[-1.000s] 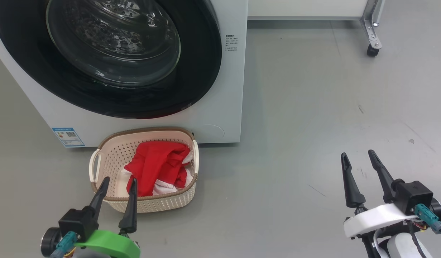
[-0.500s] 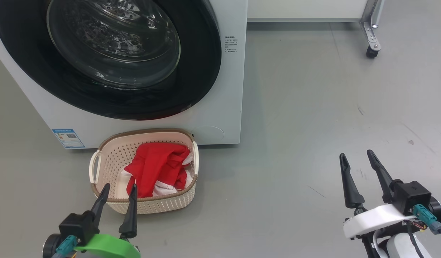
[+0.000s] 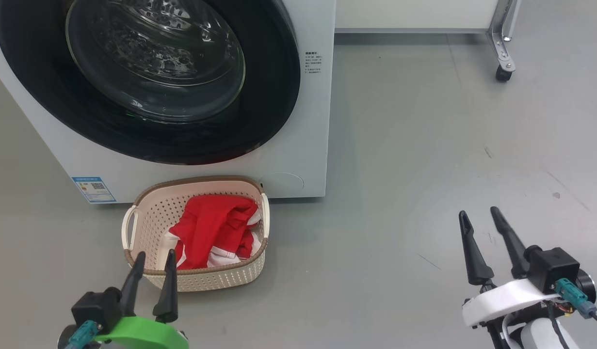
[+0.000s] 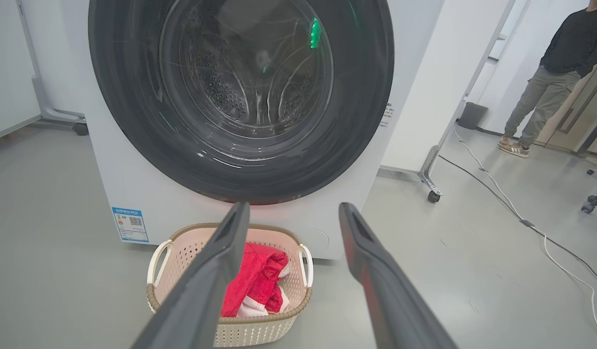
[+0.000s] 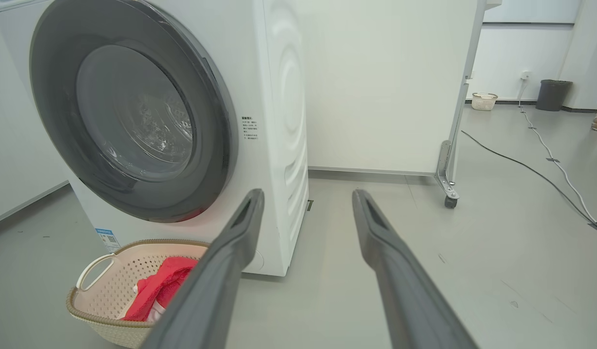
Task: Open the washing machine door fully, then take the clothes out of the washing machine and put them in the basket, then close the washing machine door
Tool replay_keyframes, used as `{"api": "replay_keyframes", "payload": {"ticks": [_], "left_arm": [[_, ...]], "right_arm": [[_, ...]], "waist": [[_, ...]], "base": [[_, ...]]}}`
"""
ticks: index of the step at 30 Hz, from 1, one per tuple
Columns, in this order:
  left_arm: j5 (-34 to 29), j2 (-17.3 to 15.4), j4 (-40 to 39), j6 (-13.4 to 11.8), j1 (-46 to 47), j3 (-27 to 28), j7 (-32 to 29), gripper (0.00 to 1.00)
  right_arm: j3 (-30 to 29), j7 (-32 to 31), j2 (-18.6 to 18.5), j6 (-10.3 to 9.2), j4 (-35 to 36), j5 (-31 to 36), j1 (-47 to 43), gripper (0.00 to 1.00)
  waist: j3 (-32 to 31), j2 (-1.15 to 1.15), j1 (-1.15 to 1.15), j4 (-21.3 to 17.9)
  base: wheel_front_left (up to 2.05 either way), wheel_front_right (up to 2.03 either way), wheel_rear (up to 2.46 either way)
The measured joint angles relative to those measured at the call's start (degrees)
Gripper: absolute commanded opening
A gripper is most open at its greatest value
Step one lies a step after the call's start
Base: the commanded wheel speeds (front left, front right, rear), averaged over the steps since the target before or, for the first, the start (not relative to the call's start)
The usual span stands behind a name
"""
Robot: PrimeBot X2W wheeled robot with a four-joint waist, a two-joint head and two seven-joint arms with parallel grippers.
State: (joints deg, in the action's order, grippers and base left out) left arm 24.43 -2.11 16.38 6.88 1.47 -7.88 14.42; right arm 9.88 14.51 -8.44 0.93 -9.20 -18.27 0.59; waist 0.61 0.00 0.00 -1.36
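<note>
Door (image 3: 274, 97) shut, clothes (image 3: 211, 228) in basket (image 3: 148, 213), jaws empty.
Door sits flush on the washer (image 3: 310, 145) front, drum visible through the glass. Basket stands on the floor (image 3: 400, 169) just in front of the washer, below the door; red clothes bunched inside, toward its right half. Left gripper (image 3: 156, 253) hovers by the basket's near rim, jaws wide, nothing between them. Right gripper (image 3: 478, 212) well apart to the right over the floor, jaws wide, holding nothing. Person (image 4: 555, 82) stands off to the side in the left wrist view.

Washing machine door (image 3: 271, 97): top beyond view's edge
</note>
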Motion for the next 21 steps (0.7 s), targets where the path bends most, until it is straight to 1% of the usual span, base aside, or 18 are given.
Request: {"api": "replay_keyframes", "payload": {"ticks": [4, 8, 13, 21], "left_arm": [[0.0, 0.7, 2.5, 0.0, -1.1, -0.2, -0.2, 0.0], [0.9, 0.9, 2.9, 0.0, -1.8, -0.2, -0.3, 0.0], [3.7, 0.9, 2.4, 0.0, -1.8, -0.2, -0.8, 0.0], [10.7, 0.9, 1.9, 0.0, -1.8, 0.5, -2.3, 0.0]], "right_arm": [[0.3, -0.1, 1.1, 0.0, -2.4, 0.0, -1.6, 0.0], [0.2, -0.1, 1.4, 0.01, -3.1, -0.6, -2.5, 0.0], [-0.4, -0.9, 1.5, 0.18, -3.1, -4.0, -2.5, 0.0], [-1.7, -2.7, 2.1, 0.76, -3.2, -11.5, -2.4, 0.0]], "waist": [[0.0, 0.0, 0.0, 0.0], [0.0, 0.0, 0.0, 0.0], [0.0, 0.0, 0.0, 0.1], [-0.1, 0.0, 0.0, 0.2]], "base": [[0.0, 0.0, 0.0], [0.0, 0.0, 0.0], [0.0, 0.0, 0.0], [0.0, 0.0, 0.0]]}}
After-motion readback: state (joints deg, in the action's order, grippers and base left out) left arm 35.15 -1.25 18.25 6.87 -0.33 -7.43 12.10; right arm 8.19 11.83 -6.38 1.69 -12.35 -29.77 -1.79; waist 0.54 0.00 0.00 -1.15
